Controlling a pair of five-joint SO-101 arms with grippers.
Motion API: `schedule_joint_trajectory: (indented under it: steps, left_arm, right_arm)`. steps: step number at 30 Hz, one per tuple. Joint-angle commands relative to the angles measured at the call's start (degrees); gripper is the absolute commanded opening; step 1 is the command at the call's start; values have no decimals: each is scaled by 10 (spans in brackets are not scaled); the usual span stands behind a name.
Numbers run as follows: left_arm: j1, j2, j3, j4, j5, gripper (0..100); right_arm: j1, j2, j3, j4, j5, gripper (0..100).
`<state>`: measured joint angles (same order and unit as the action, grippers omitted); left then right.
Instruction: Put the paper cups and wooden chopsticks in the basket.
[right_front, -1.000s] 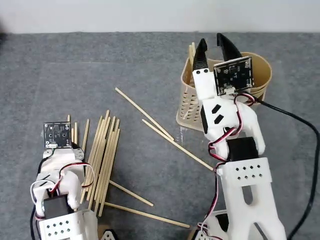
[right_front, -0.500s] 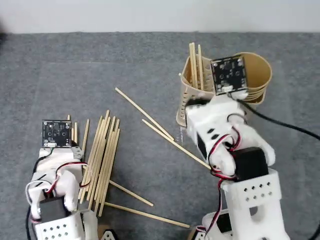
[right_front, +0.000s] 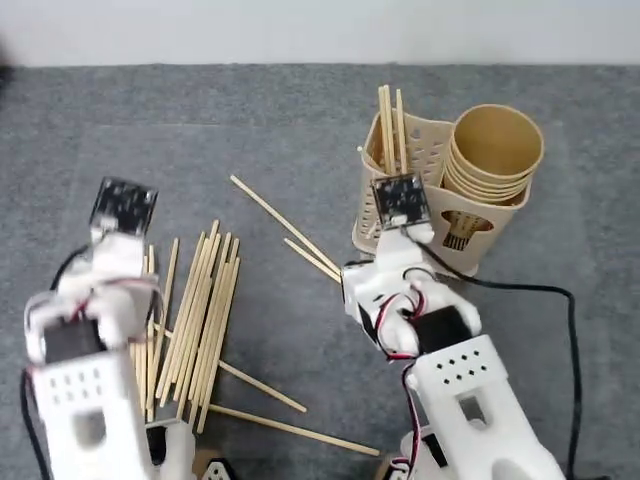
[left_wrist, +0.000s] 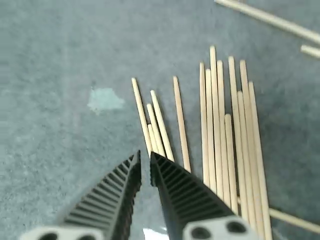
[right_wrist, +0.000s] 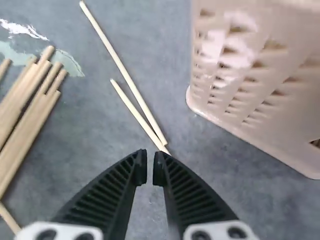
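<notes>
A stack of paper cups (right_front: 497, 150) stands in the right half of the beige basket (right_front: 372, 222). A few wooden chopsticks (right_front: 390, 125) stand upright in its left half. Two loose chopsticks (right_front: 290, 232) lie on the grey mat left of the basket, and a bundle of several chopsticks (right_front: 205, 310) lies farther left. My right gripper (right_wrist: 150, 159) is shut and holds nothing, its tips just short of the near ends of the two loose chopsticks (right_wrist: 132, 107), with the basket (right_wrist: 260, 85) beside it. My left gripper (left_wrist: 145, 159) is slightly open over the short chopsticks (left_wrist: 156, 125) at the bundle's edge.
Two more single chopsticks (right_front: 285, 425) lie near the front edge between the arm bases. A black cable (right_front: 570, 330) runs along the right side. The grey mat (right_front: 200, 120) is bare at the back left.
My right arm pulled back from above the basket, came down to the mat left of it, and its gripper shut. Chopsticks now stand in the basket. My left arm tilted its gripper over the bundle.
</notes>
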<state>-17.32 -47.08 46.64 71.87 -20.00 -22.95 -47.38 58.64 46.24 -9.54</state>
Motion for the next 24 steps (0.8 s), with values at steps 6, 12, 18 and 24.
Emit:
schedule_joint_trajectory:
  steps: [6, 12, 18, 24]
  left_arm:
    - [-21, 295, -175, 4, -55, 50]
    - [-62, 458, -286, 4, -55, 175]
    - [-71, 618, -374, 8, -53, 181]
    - [-71, 724, -436, 8, -52, 181]
  right_arm:
    - [40, -12, 25, -30, -9, 39]
    - [41, -15, 28, -30, -33, 43]
    - [41, -13, 28, -30, -43, 43]
    - [41, -13, 28, -30, -44, 42]
